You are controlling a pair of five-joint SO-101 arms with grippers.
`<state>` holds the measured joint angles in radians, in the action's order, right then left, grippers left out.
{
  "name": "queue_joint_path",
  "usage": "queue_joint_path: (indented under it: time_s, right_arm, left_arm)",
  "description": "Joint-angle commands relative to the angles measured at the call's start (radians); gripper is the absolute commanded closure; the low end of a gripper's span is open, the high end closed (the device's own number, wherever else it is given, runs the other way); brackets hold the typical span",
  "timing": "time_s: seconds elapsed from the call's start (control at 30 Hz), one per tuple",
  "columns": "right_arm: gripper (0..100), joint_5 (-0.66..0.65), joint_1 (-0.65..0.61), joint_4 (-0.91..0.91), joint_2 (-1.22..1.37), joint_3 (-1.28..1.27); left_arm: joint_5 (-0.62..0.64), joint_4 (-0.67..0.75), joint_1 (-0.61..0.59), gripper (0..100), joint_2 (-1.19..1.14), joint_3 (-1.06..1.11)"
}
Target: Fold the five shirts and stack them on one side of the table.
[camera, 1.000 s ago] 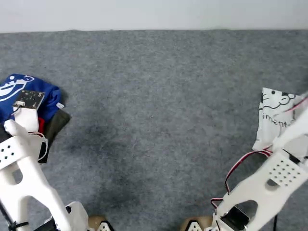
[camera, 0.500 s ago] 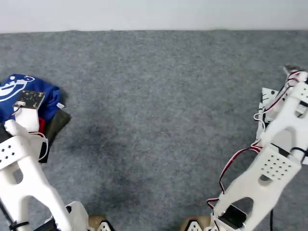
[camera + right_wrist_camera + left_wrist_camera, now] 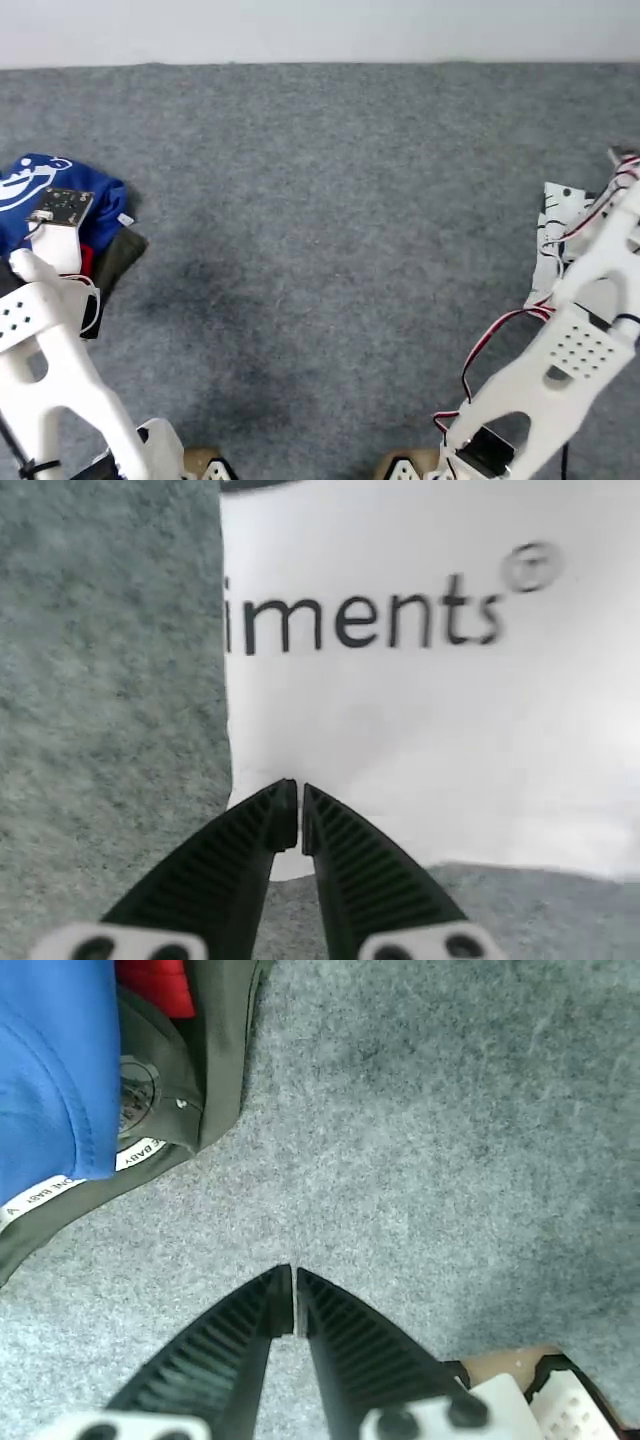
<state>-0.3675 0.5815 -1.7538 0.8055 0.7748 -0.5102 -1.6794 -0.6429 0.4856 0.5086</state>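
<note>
A grey, felt-like surface (image 3: 330,200) fills most of the high view, with a strip of pale wall (image 3: 320,30) along its far edge. The two white arms rise from the near edge. The left arm (image 3: 50,370) leans toward the left side and the right arm (image 3: 560,370) toward the right side, with red and white wires (image 3: 500,335) looping along it.

On the left side of the surface there is a small heap of clothes. A blue shirt (image 3: 100,200) with a white print lies on top. A bit of red cloth (image 3: 86,262) peeks out under it, and a dark green shirt (image 3: 122,252) is at the bottom, its edge spread out toward the middle of the surface. The left arm's wrist hangs over the near part of this heap.

The left wrist view shows the left gripper (image 3: 295,1305) clenched, its two black ribbed jaws pressed tip to tip with nothing between them. It points at bare grey surface just beside the dark green shirt's edge.

At the right edge of the surface lies a white shirt (image 3: 557,235) with dark lettering, flat and partly covered by the right arm. The right gripper (image 3: 300,818) is also closed, its tips together right over the shirt's border, near a corner. The tips may be resting on the cloth, but no fabric is pinched between them.
</note>
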Motion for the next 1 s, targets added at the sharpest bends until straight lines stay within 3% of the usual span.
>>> queue_joint_path:
  time_s: [0.0, 0.33, 0.57, 0.97]
  right_arm:
    - [99.0, 0.008, 0.008, -0.044, 0.028, 0.008]
    - [99.0, -0.026, -0.051, -0.042, -0.151, -0.278]
    - [99.0, -0.031, -0.024, -0.033, -0.328, -0.293]
    - [99.0, -0.201, 0.249, 0.222, -0.302, -0.293]
  left_arm:
    - [0.008, 0.012, 0.008, 98, 0.009, -0.012]
    - [0.008, 0.006, 0.008, 98, 0.009, -0.012]
    - [0.008, 0.006, 0.008, 98, 0.009, -0.012]
    - [0.008, 0.005, 0.008, 98, 0.009, -0.012]
